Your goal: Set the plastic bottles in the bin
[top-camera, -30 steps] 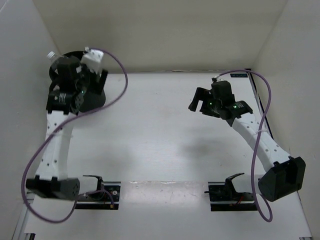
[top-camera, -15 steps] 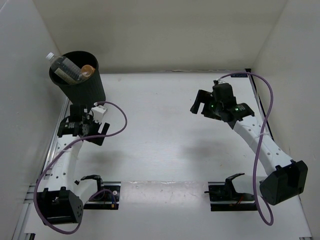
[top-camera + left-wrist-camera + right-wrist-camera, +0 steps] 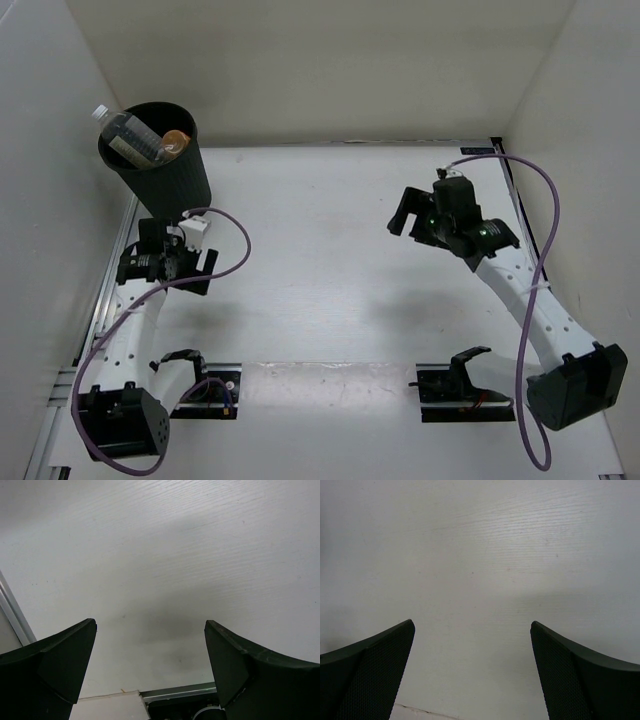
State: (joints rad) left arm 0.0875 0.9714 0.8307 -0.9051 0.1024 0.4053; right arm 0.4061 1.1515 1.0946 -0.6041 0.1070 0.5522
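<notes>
The black ribbed bin (image 3: 178, 186) stands at the far left corner of the table. Inside it a clear plastic bottle (image 3: 126, 131) with a white cap leans against the rim, and an orange-topped bottle (image 3: 177, 139) lies beside it. Anything deeper in the bin is hidden. My left gripper (image 3: 167, 279) hangs just in front of the bin, open, with only bare table between its fingers (image 3: 150, 625). Over the right half of the table my right gripper (image 3: 408, 222) is open and empty too (image 3: 472, 624).
White walls enclose the table on the left, back and right. A metal rail (image 3: 108, 290) runs along the left edge. Both arm bases and a black bracket (image 3: 455, 385) sit at the near edge. Purple cables (image 3: 232, 235) loop from each wrist.
My left arm has drawn back from above the bin and down to hang above the table in front of it, which uncovers the bottles inside. The right arm has shifted slightly right and nearer.
</notes>
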